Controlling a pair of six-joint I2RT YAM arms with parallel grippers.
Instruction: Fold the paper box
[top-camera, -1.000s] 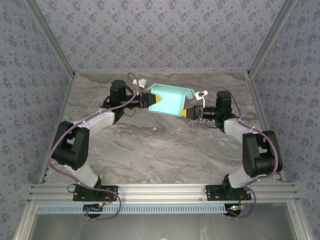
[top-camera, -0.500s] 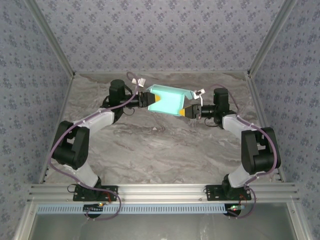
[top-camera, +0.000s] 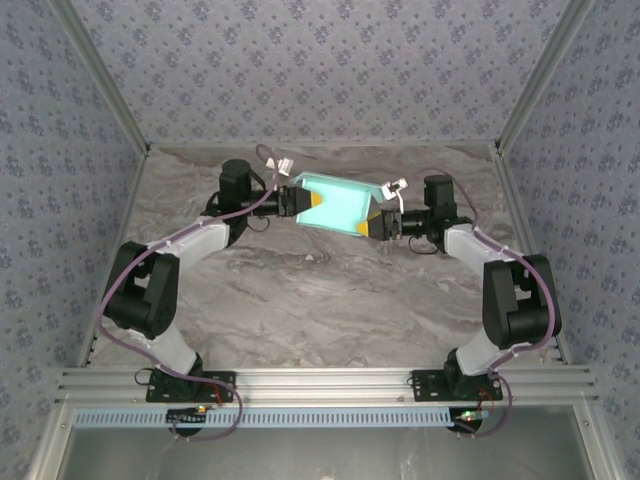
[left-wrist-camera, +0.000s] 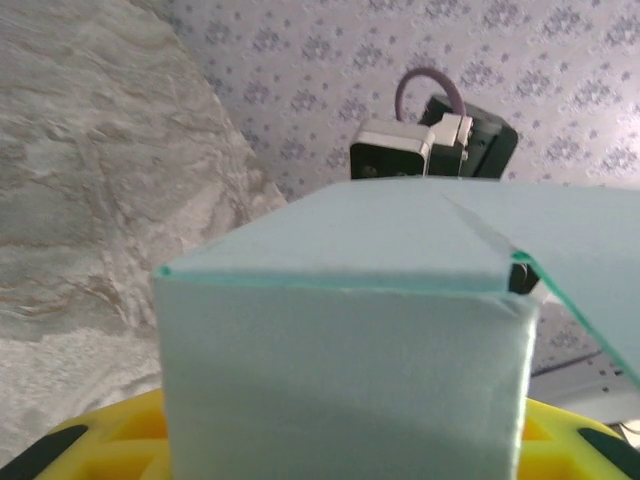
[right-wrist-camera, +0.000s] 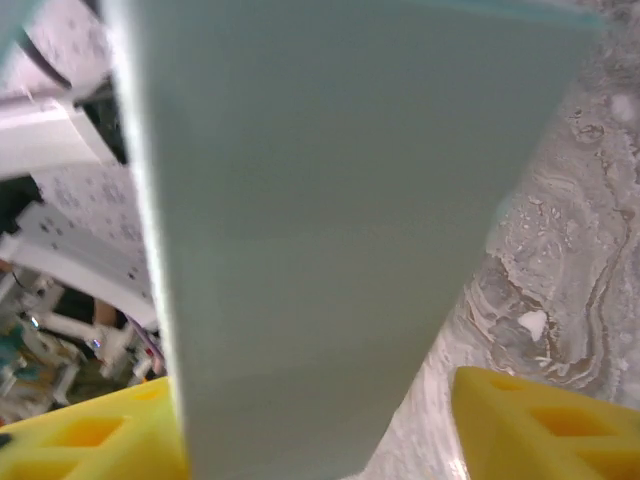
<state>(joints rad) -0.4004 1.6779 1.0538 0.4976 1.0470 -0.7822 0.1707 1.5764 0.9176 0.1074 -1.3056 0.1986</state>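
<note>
The paper box (top-camera: 340, 205), pale aqua card folded into a block, hangs above the far middle of the table between both grippers. My left gripper (top-camera: 308, 200) is shut on its left end. In the left wrist view the box (left-wrist-camera: 340, 340) spans the whole gap between the yellow fingers (left-wrist-camera: 95, 450), and a loose flap (left-wrist-camera: 590, 250) slopes off to the right. My right gripper (top-camera: 372, 226) sits at the box's right end. In the right wrist view the box (right-wrist-camera: 320, 200) lies against the left finger (right-wrist-camera: 90, 430), while the right finger (right-wrist-camera: 545, 420) stands apart from it, so the jaws are open.
The marble table (top-camera: 320, 290) is walled by patterned panels on three sides. An aluminium rail (top-camera: 320, 385) carrying both arm bases runs along the near edge. The right arm's wrist housing (left-wrist-camera: 430, 140) shows just beyond the box.
The right gripper's jaws have widened around the box's right end. That gripper has hardly moved. The raised flap at the box's right now lies flatter.
</note>
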